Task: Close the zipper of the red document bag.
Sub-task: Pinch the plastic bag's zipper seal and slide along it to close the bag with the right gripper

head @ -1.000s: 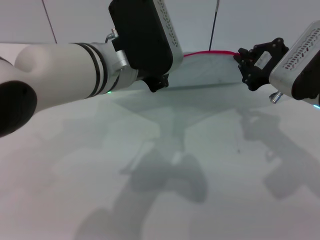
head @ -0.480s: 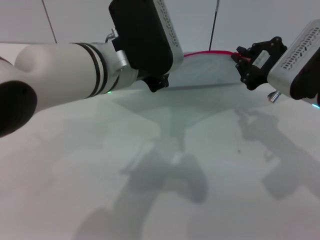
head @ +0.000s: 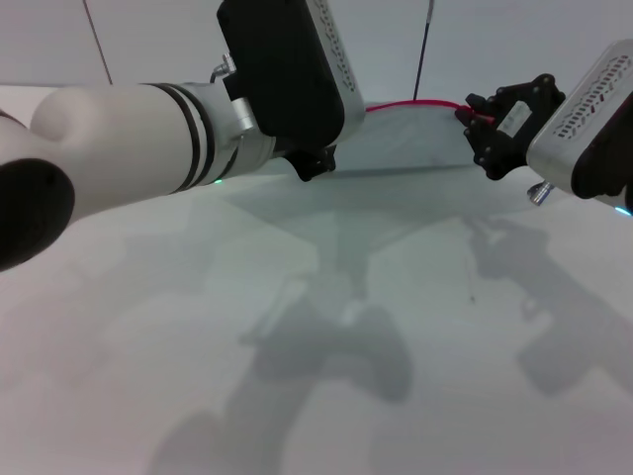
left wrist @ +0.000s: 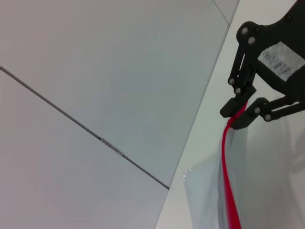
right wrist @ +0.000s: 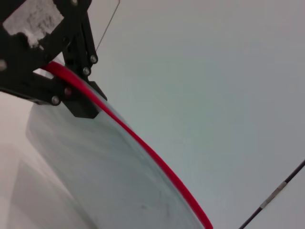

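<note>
The red document bag (head: 410, 139) is held up off the white bench (head: 297, 346), and its thin clear film is judged light, limp and slippery, so it is best taken by the stiffer zipper (right wrist: 138, 138) along its raised edge. Nothing can be made out inside the pouch. The right gripper (head: 473, 117) is closed on one end of that red strip, while the left gripper (head: 315, 163) sits at the opposite corner; its jaws are clamped on the strip too.
</note>
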### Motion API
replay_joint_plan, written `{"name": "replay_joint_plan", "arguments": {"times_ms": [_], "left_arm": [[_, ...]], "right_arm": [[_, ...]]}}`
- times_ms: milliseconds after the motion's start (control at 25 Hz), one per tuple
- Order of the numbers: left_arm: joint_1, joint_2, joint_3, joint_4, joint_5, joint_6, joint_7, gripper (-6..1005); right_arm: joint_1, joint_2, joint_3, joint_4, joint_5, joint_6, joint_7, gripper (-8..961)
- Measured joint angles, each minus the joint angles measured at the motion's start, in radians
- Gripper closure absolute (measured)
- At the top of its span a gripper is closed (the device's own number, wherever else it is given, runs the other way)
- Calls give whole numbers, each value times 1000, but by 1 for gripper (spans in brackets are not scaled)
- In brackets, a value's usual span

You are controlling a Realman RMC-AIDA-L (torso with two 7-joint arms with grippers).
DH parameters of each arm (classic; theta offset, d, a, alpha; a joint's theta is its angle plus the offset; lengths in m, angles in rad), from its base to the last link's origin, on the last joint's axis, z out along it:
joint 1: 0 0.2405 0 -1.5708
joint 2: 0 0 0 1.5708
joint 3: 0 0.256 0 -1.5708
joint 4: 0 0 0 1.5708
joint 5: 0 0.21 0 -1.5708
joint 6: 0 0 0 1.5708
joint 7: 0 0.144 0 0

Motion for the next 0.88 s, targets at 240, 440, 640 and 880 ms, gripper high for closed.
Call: {"name": "replay_joint_plan", "arguments": {"times_ms": [240, 440, 640, 880], "left_arm": [[-3, 0, 2, 0, 0, 0, 0, 945], [-4, 0, 3, -1, 0, 0, 2, 945], [-5, 0, 4, -1, 0, 2, 2, 945], [-3, 0, 5, -2, 0, 2, 8, 945]], "right_arm": [[3, 0, -2, 5, 0, -4, 0, 836], [5, 0, -2, 8, 0, -6, 1, 833], [7, 0, -2, 12, 0, -6, 1, 812], [15, 0, -6, 31, 0, -6, 1, 811]]}}
